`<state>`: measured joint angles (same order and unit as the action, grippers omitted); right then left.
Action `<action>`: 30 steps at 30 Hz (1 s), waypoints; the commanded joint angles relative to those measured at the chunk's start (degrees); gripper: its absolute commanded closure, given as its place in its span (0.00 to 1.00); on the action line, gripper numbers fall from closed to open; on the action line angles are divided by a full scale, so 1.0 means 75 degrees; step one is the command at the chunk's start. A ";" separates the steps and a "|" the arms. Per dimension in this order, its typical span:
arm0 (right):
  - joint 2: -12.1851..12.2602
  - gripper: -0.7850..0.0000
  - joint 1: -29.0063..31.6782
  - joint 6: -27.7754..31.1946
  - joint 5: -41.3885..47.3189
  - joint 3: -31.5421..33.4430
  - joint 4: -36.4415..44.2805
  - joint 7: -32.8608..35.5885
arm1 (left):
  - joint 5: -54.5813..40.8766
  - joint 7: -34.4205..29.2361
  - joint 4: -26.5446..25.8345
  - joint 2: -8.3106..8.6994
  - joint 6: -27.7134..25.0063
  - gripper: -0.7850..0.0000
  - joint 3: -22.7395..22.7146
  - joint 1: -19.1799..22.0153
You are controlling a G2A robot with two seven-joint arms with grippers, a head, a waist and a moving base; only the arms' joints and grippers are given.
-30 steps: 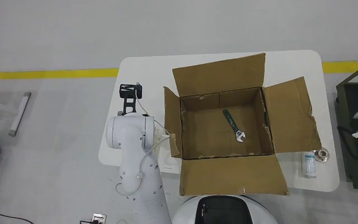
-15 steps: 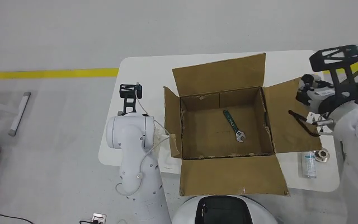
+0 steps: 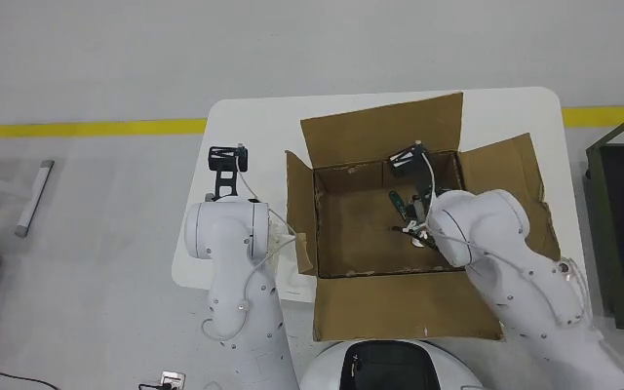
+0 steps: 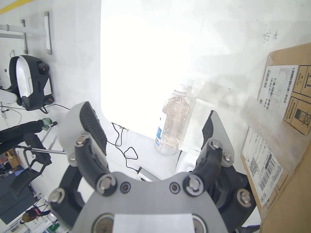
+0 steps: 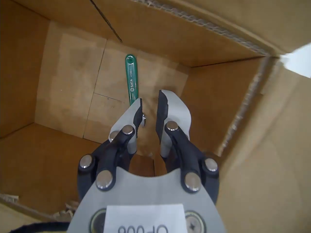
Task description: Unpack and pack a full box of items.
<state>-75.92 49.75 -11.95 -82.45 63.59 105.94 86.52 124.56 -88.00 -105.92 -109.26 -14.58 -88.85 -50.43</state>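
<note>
Four flaps of the open cardboard box are folded open in the top view. The right arm is bending over the box's right half, covering the head end of the green-handled wrench that is lying on the box floor. The left gripper is hanging over the table just left of the box, well apart from the wrench. From the left wrist, that gripper's fingers are standing wide apart with nothing between their pads. Below them a clear plastic bottle is lying on its side at the table's edge, near the labelled outer wall of the box. From the right wrist, the right gripper is hovering inside the box over the wrench's metal head. Its fingers are sitting narrowly parted, gripping nothing, and the green handle is pointing away from them along the floor towards the far wall.
</note>
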 commanded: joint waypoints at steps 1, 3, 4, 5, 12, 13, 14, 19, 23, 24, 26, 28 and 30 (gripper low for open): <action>-0.0059 0.60 -0.0203 -0.0035 0.0018 -0.0217 -0.0468 0.0067 | 0.0000 0.0000 0.0000 0.0000 0.0000 0.00 0.0000 0.0000; -0.0118 0.55 -0.0401 -0.0077 -0.0016 -0.0400 -0.0823 0.0050 | 0.0000 0.0000 0.0000 0.0000 0.0000 0.00 0.0000 0.0000; -0.0150 0.56 -0.0474 -0.0109 0.0020 -0.0489 -0.0995 0.0074 | 0.0000 0.0000 0.0000 0.0000 0.0000 0.00 0.0000 0.0000; -0.0180 0.56 -0.0559 -0.0142 0.0057 -0.0550 -0.1133 0.0055 | 0.0000 0.0000 0.0000 0.0000 0.0000 0.00 0.0000 0.0000; -0.0331 0.57 -0.0895 -0.0246 0.0217 -0.0766 -0.1806 0.0013 | 0.0000 0.0000 0.0000 0.0000 0.0000 0.00 0.0000 0.0000; -0.0345 0.57 -0.0916 -0.0254 0.0236 -0.0768 -0.1862 0.0005 | 0.0000 0.0000 0.0000 0.0000 0.0000 0.00 0.0000 0.0000; -0.0357 0.57 -0.0933 -0.0259 0.0246 -0.0763 -0.1908 -0.0005 | 0.0000 0.0000 0.0000 0.0000 0.0000 0.00 0.0000 0.0000; -0.0395 0.58 -0.0932 -0.0242 0.0220 -0.0720 -0.2056 -0.0059 | 0.0000 0.0000 0.0000 0.0000 0.0000 0.00 0.0000 0.0000; -0.0418 0.58 -0.0882 -0.0223 0.0154 -0.0690 -0.2140 -0.0112 | 0.0000 0.0000 0.0000 0.0000 0.0000 0.00 0.0000 0.0000; -0.0423 0.58 -0.0868 -0.0208 0.0134 -0.0690 -0.2155 -0.0122 | 0.0000 0.0000 0.0000 0.0000 0.0000 0.00 0.0000 0.0000; -0.0434 0.58 -0.0840 -0.0187 0.0103 -0.0675 -0.2190 -0.0154 | 0.0000 0.0000 0.0000 0.0000 0.0000 0.00 0.0000 0.0000; -0.0443 0.58 -0.0820 -0.0151 0.0035 -0.0668 -0.2256 -0.0163 | 0.0000 0.0000 0.0000 0.0000 0.0000 0.00 0.0000 0.0000; -0.0455 0.58 -0.0805 -0.0128 0.0001 -0.0662 -0.2301 -0.0176 | 0.0000 0.0000 0.0000 0.0000 0.0000 0.00 0.0000 0.0000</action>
<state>-79.30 43.69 -12.97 -82.38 58.62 88.77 85.23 124.56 -88.00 -105.92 -109.26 -14.58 -88.85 -50.43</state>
